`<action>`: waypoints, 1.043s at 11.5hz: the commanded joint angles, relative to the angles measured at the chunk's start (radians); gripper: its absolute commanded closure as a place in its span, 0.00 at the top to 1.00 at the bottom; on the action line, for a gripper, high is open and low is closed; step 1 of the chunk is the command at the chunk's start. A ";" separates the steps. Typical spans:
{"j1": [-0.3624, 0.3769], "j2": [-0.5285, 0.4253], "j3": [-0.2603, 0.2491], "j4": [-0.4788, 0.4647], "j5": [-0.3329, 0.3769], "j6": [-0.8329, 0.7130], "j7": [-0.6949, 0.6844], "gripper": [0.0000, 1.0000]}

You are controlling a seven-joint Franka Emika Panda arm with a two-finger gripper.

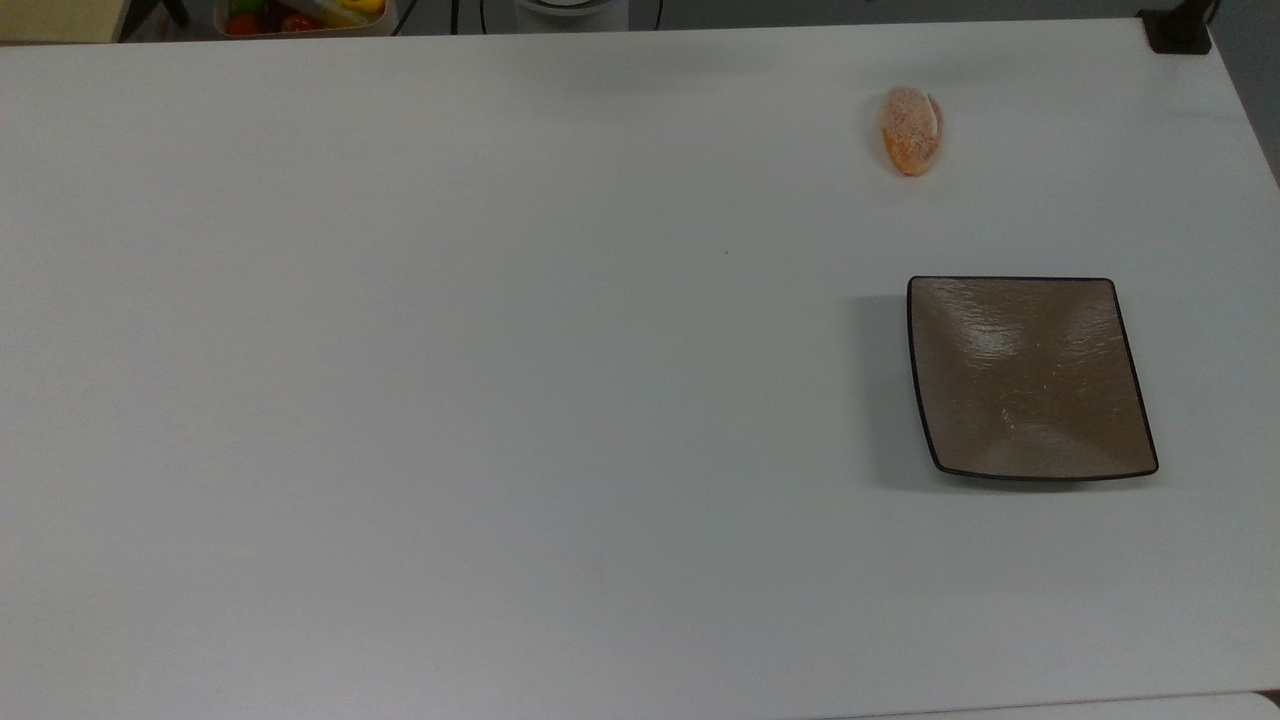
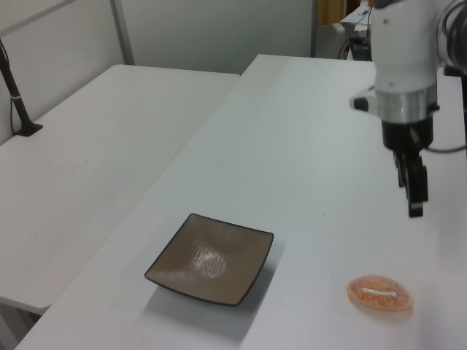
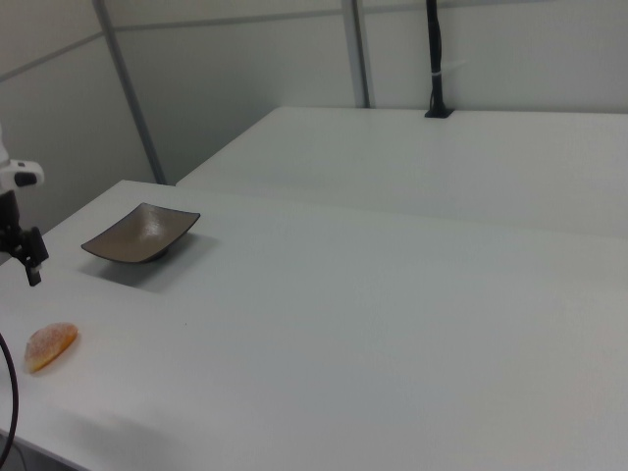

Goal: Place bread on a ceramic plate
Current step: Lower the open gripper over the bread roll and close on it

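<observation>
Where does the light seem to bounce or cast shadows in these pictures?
Top view: the ceramic plate shows a pale glossy sheen across its upper middle and throws a soft shadow toward the top view's left. Left view: a bright glare patch sits at the plate's centre, shadow falls along its near edge, and the bread has a faint shadow under it. Right view: the plate's shadow spreads on the table.

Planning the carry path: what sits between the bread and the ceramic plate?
Nothing: in the top view, just bare white table separates the bread from the ceramic plate.
</observation>
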 commanded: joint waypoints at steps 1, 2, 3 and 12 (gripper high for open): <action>0.047 0.029 0.000 -0.090 0.017 0.170 0.115 1.00; 0.066 0.064 -0.001 -0.091 0.015 0.202 0.162 1.00; 0.069 0.089 -0.001 -0.095 0.014 0.238 0.178 1.00; 0.090 0.227 -0.001 -0.170 -0.024 0.491 0.181 1.00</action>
